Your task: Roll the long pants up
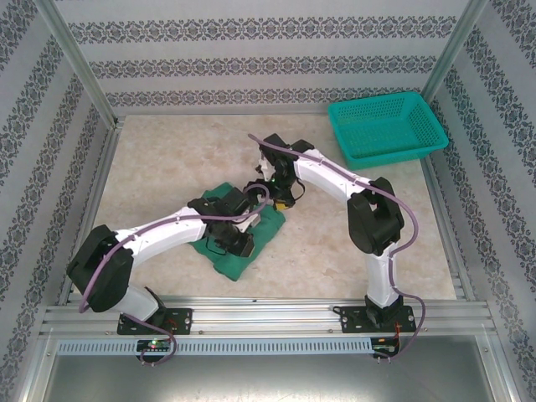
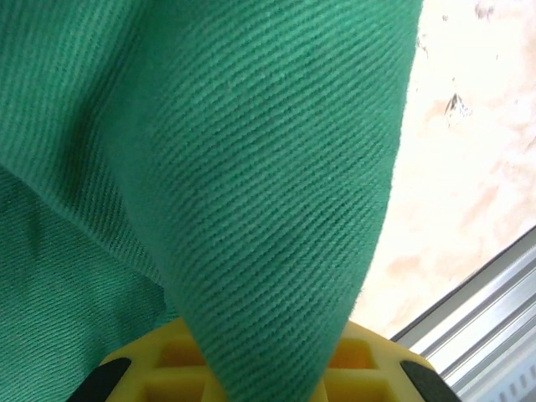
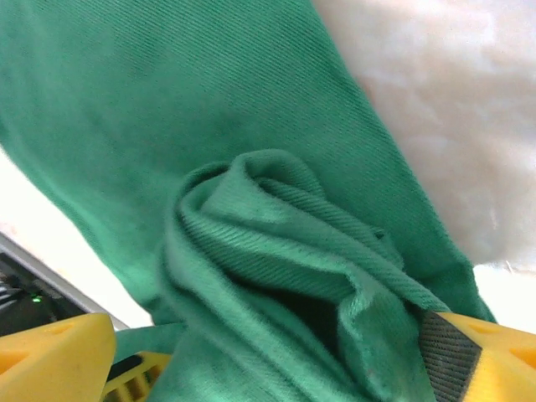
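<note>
The long pants (image 1: 228, 263) lie bunched as a dark green bundle in the middle of the table, with both arms reaching in over them. My left gripper (image 1: 240, 237) is at the bundle's near side. In the left wrist view it (image 2: 264, 373) is shut on a fold of the pants (image 2: 251, 167) that rises out of the yellow jaws. My right gripper (image 1: 283, 199) is at the bundle's far right corner. There its wide-set fingers (image 3: 268, 368) stand open on either side of a rolled-up end of the pants (image 3: 276, 243).
A teal mesh basket (image 1: 385, 126) stands at the table's far right corner, apart from both arms. Patterned walls close the table (image 1: 167, 167) on three sides. An aluminium rail (image 1: 268, 314) runs along the near edge, close to the left gripper in its wrist view (image 2: 486, 310).
</note>
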You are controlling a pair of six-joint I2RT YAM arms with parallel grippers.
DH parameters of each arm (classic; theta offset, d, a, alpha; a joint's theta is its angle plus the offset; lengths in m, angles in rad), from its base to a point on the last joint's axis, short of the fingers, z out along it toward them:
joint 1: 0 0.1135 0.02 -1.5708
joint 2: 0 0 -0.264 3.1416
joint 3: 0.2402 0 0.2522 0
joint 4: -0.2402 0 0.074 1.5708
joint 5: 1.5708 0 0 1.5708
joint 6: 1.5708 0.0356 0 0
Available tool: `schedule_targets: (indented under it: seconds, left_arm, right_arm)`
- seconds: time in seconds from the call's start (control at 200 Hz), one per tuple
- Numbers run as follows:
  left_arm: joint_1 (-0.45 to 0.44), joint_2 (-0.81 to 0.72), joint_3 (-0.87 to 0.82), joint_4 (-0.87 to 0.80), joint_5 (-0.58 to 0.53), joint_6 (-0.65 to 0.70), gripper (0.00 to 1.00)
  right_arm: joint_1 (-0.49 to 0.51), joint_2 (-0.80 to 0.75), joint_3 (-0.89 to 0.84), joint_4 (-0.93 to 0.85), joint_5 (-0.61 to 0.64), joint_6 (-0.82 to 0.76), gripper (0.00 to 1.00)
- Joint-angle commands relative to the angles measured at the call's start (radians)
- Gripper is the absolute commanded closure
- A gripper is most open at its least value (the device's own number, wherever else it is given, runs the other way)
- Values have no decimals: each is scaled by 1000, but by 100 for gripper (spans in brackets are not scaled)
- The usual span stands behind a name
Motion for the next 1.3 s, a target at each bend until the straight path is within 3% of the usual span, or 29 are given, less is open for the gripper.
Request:
schedule_targets:
  seconds: [0.0,0.09,0.15,0.18,0.23,0.305,0.485,0.784,0.824,0.884,0.939,0.959,1.079,1.294]
  left_arm:
    - [-40,28,36,-25,7,69,100]
    - [-57,45,53,-31,-3,88,100]
    - [-60,49,63,-45,-20,93,100]
    - [-60,50,65,-49,-23,96,100]
    - [-60,49,67,-60,-42,96,100]
    - [-60,47,67,-73,-57,101,100]
    - [-58,65,84,-116,-61,119,100]
    - [-40,103,115,-131,109,174,100]
    - [-28,114,109,-107,173,178,100]
    - [-5,130,93,-46,282,165,100]
    - [19,151,87,-1,361,137,100]
    - [30,167,90,9,387,126,100]
    - [71,189,46,184,550,22,100]
    - [183,198,-78,528,788,-201,100]
  right_arm:
    - [27,-1,-81,-55,25,-28,5]
    - [22,-4,-157,-25,21,-17,9]
    - [19,-17,-214,12,-12,-2,19]
    - [18,-30,-245,36,-31,9,32]
    - [15,-54,-293,62,-41,33,73]
    - [16,-96,-366,96,-50,55,100]
    - [11,-213,-506,140,-45,105,100]
    - [16,-319,-586,169,-60,180,100]
    - [11,-330,-575,153,-21,179,74]
    - [10,-372,-560,137,66,173,44]
    - [4,-420,-545,119,158,178,35]
    - [0,-437,-539,112,186,184,26]
    - [-25,-539,-549,120,250,217,23]
    - [-31,-577,-582,131,164,248,21]
